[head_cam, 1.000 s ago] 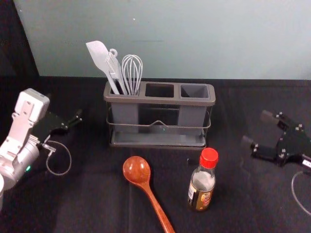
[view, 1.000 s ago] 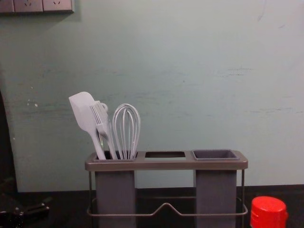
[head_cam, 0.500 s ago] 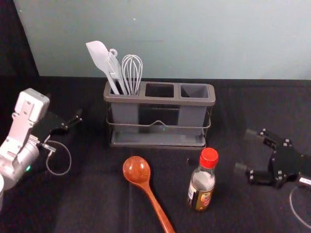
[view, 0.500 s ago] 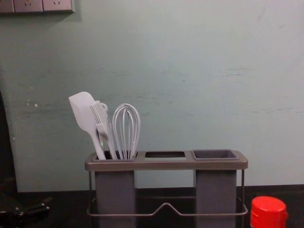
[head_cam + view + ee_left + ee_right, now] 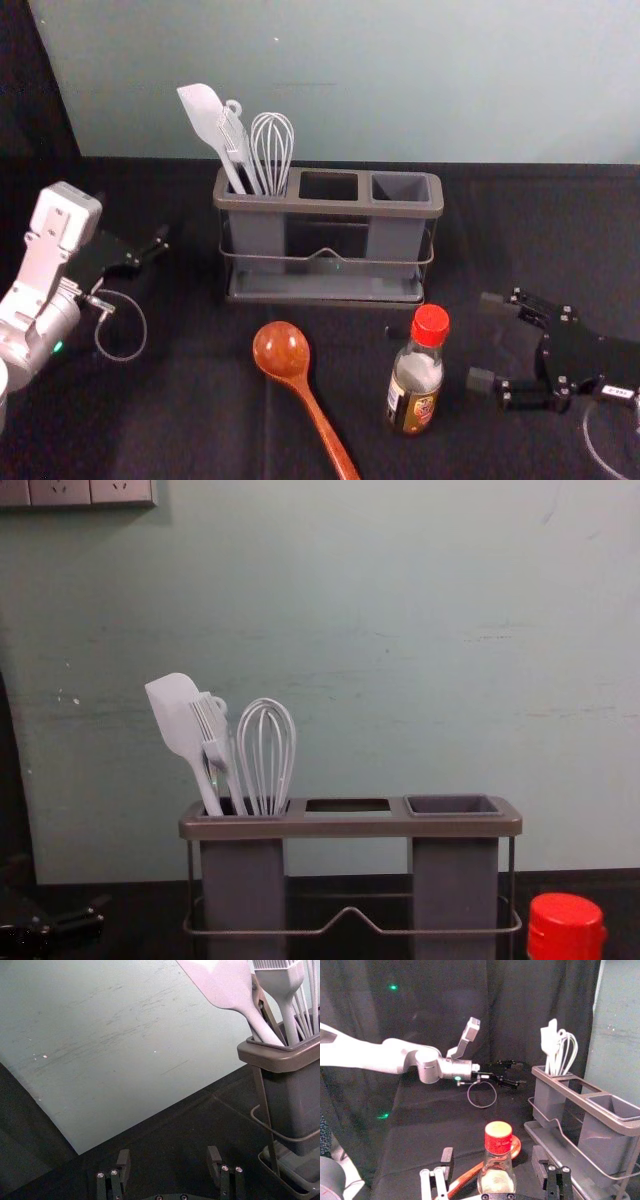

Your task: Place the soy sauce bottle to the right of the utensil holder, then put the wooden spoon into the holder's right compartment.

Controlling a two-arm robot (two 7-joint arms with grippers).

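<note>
No words or numbers can be read: the print on the label (image 5: 411, 407) of the near bottle (image 5: 419, 369) and the white tag (image 5: 618, 392) on the right gripper (image 5: 484, 341) is too small.

From where I stand, I can't follow the spoon (image 5: 283, 350) to its end: the head view's bottom edge cuts off the handle, and in the right wrist view the bottle (image 5: 418, 372) blocks part of it. The bottle's label (image 5: 411, 405) is too small to read, and the chest view loses everything below its cap (image 5: 565, 924). I can't make out the dark bit (image 5: 395, 332) beside it. The spatula (image 5: 204, 112), brush (image 5: 236, 140) and whisk (image 5: 272, 150) have their lower ends hidden inside the holder (image 5: 330, 207), whose base drops off the chest view's bottom edge.
</note>
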